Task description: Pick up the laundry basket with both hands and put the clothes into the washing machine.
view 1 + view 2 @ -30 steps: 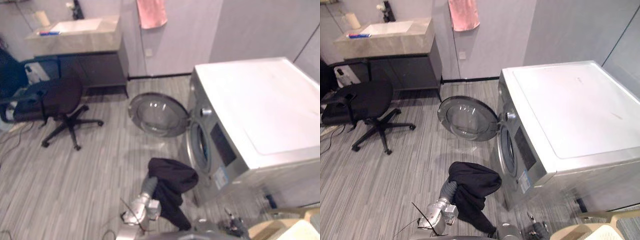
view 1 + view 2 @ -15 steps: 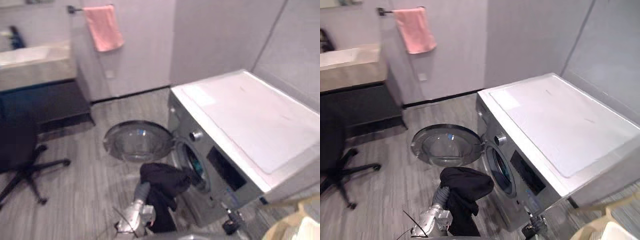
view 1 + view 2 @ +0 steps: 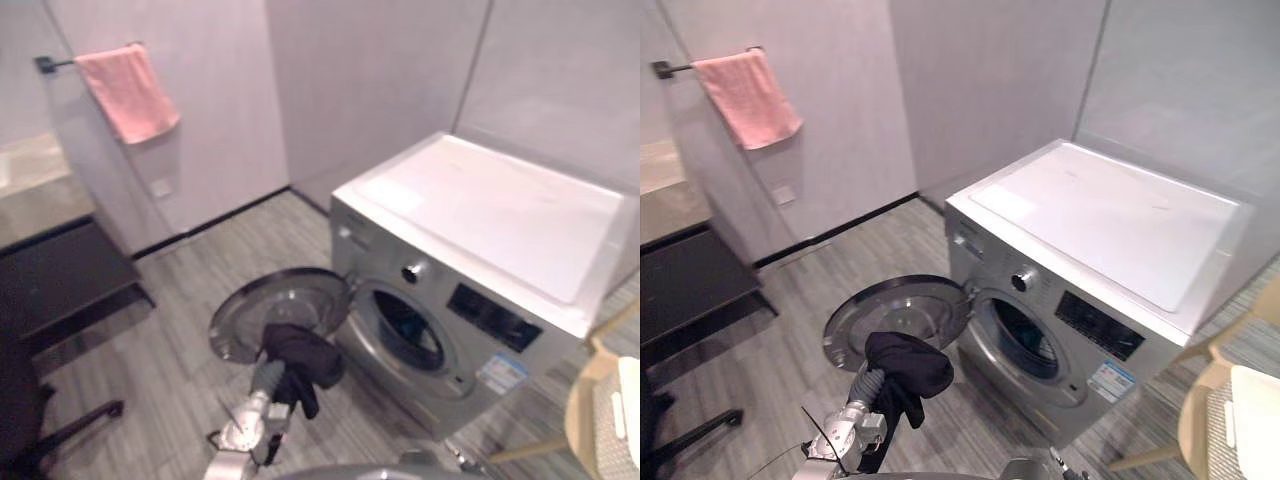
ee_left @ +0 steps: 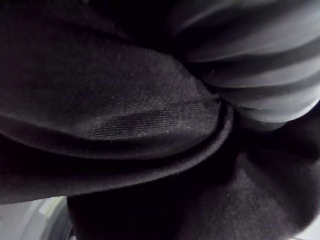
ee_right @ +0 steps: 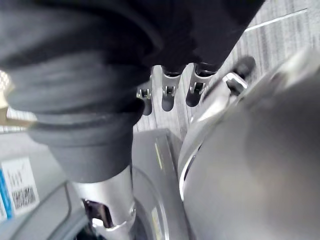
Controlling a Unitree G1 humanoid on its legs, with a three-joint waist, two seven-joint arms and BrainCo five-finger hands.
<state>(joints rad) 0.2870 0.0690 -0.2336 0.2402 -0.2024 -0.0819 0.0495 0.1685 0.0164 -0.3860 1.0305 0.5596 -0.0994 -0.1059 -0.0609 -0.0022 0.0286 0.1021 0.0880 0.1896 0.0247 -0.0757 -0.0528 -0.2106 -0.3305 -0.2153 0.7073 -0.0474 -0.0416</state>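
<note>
Left eye view: black garment (image 3: pixel 300 358) seemingly covers left hand (image 4: pixel 260 65); the hand grips it.

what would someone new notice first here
The silver-grey front-loading washing machine with a white top dominates the right side, its round glass door standing wide open. Just in front of that door hangs a bunched black garment, draped over the left hand. On the back wall to the left, a pink towel hangs from a rail.
</note>
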